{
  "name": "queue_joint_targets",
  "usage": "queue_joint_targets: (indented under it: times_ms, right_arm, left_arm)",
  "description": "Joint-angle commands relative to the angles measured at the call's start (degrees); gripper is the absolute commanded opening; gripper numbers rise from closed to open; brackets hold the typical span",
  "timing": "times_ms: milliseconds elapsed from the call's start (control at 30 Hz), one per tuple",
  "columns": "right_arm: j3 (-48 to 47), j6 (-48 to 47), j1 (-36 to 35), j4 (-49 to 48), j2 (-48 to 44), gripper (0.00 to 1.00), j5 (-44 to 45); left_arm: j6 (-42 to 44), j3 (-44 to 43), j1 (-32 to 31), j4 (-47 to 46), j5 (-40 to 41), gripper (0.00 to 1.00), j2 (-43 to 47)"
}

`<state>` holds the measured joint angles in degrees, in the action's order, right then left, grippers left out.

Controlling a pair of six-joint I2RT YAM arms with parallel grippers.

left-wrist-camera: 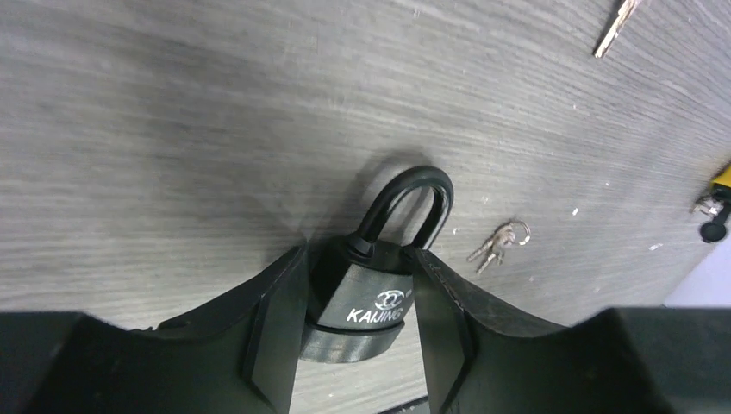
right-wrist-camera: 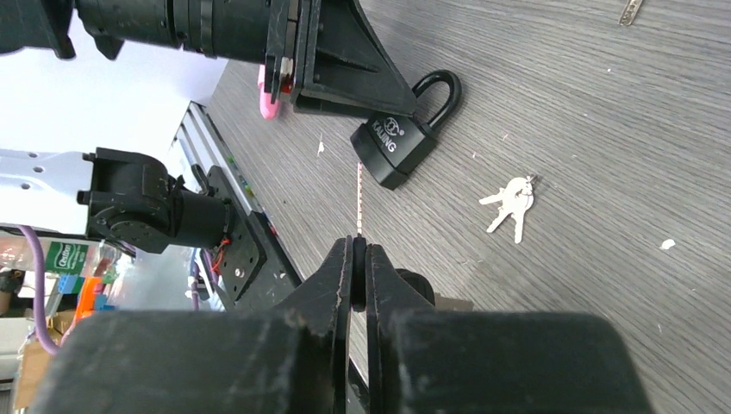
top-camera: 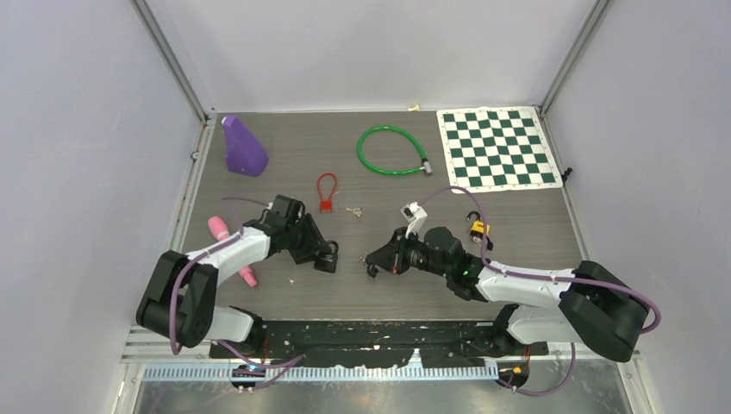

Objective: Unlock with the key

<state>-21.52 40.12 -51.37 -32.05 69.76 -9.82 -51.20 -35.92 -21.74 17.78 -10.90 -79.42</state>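
Note:
A black padlock point(left-wrist-camera: 372, 304) marked KAIJING lies on the dark wood table, its shackle point(left-wrist-camera: 414, 194) closed. My left gripper point(left-wrist-camera: 355, 259) is part open around the padlock's body at the table surface; both also show in the top view point(top-camera: 326, 257). My right gripper point(right-wrist-camera: 359, 246) is shut on a key with a black head. The key's thin blade point(right-wrist-camera: 358, 198) sticks out edge-on toward the padlock point(right-wrist-camera: 392, 148), a short gap away. In the top view the right gripper point(top-camera: 372, 259) is just right of the left one.
A loose bunch of small silver keys point(right-wrist-camera: 513, 203) lies beside the padlock. Farther back are a red cable lock point(top-camera: 326, 194), a green cable lock point(top-camera: 392, 151), a purple block point(top-camera: 244, 147) and a chessboard mat point(top-camera: 497, 147). A yellow padlock point(top-camera: 476, 226) and a pink object point(top-camera: 231, 246) lie at the sides.

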Motion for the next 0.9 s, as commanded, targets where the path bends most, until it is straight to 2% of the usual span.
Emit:
queue_joint_targets:
  times_ms: [0,67,200,333,433,600,867]
  right_arm:
    - [-1.12,1.2,-0.31,-4.53,-0.19,0.06,-0.4]
    - [-1.08,1.29,-0.31,-4.48,-0.27,0.06,-0.33]
    - [-0.71,1.28,-0.3,-4.29,-0.59,0.05,-0.01]
    - [-0.32,1.2,-0.3,-4.13,-1.22,0.06,0.3]
    - [-0.16,1.07,-0.33,-3.7,-1.88,0.05,0.53]
    - [0.17,0.96,-0.33,-3.13,-2.69,0.05,0.97]
    - [0.69,0.36,-0.29,-2.15,-4.42,0.06,1.85]
  left_arm:
    - [-4.93,5.77,-1.02,2.89,-1.65,0.52,2.88]
    - [-6.01,7.1,-1.6,3.13,-2.37,0.56,5.41]
    - [-6.69,7.48,-3.57,5.02,-2.25,0.71,9.9]
    - [-5.93,5.97,-5.37,8.92,3.33,0.79,13.5]
    - [-3.25,2.71,-5.42,12.89,7.94,0.83,12.94]
    - [1.13,-5.04,-5.69,18.05,12.5,0.83,6.04]
    - [2.31,-11.81,-10.43,19.71,12.68,0.82,-3.68]
